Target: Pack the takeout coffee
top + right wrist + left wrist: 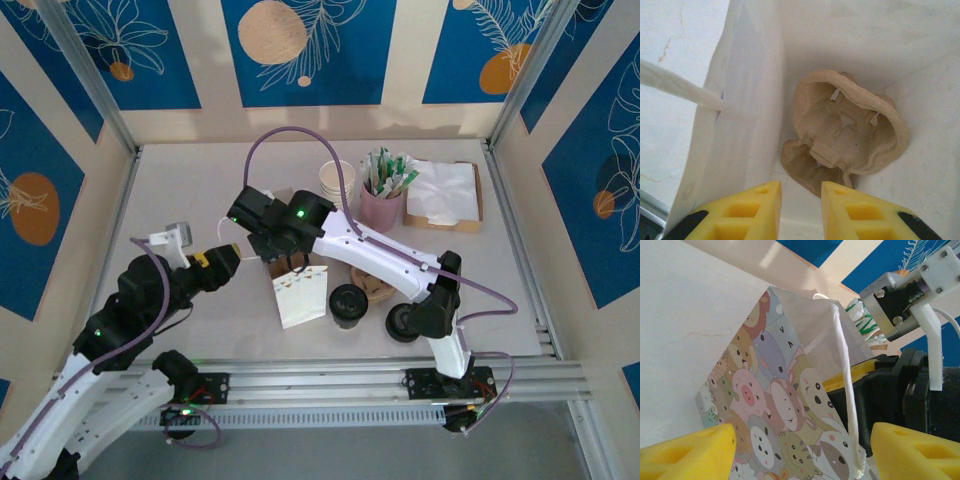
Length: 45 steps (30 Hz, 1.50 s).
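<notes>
Right wrist: right fingers (740,212), nearly together, grip unclear, are hanging over the carrier (850,130) in the bag (752,100), likely seating it for the takeout coffee (348,303); left fingers (690,455) are standing spread.

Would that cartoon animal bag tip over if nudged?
Probably easily: the paper bag looks thin and light, and it stands tall. Its walls would likely buckle rather than push back. The pulp carrier inside probably adds little weight.

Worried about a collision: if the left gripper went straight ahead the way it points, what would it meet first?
Most likely the bag, on its printed side near the handle. The open left gripper faces it, though depth is unclear.
</notes>
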### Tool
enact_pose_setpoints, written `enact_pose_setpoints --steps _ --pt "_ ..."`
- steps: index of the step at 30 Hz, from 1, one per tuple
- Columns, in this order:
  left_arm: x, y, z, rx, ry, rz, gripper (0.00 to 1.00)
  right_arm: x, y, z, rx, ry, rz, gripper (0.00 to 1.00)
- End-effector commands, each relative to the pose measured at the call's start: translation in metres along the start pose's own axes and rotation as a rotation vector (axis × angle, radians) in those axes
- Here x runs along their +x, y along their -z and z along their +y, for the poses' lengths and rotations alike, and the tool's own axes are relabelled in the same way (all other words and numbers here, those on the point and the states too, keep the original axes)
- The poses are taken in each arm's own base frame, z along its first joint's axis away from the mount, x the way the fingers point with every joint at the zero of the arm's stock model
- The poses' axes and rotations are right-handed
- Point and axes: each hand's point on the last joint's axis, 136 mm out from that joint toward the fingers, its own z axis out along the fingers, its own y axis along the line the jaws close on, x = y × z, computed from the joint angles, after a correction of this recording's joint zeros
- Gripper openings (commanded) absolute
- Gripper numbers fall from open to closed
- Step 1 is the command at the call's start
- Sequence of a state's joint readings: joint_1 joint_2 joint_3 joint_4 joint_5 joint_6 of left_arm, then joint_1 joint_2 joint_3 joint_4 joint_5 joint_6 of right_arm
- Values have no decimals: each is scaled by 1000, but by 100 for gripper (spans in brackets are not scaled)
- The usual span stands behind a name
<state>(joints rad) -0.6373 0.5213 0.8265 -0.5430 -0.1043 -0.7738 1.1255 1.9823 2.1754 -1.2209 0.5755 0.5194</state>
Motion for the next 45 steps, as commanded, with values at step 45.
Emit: enact_pose_setpoints --steps 45 --pt "-123 -37 -26 -80 -116 66 70 -21 -35 -24 37 -30 -69 5"
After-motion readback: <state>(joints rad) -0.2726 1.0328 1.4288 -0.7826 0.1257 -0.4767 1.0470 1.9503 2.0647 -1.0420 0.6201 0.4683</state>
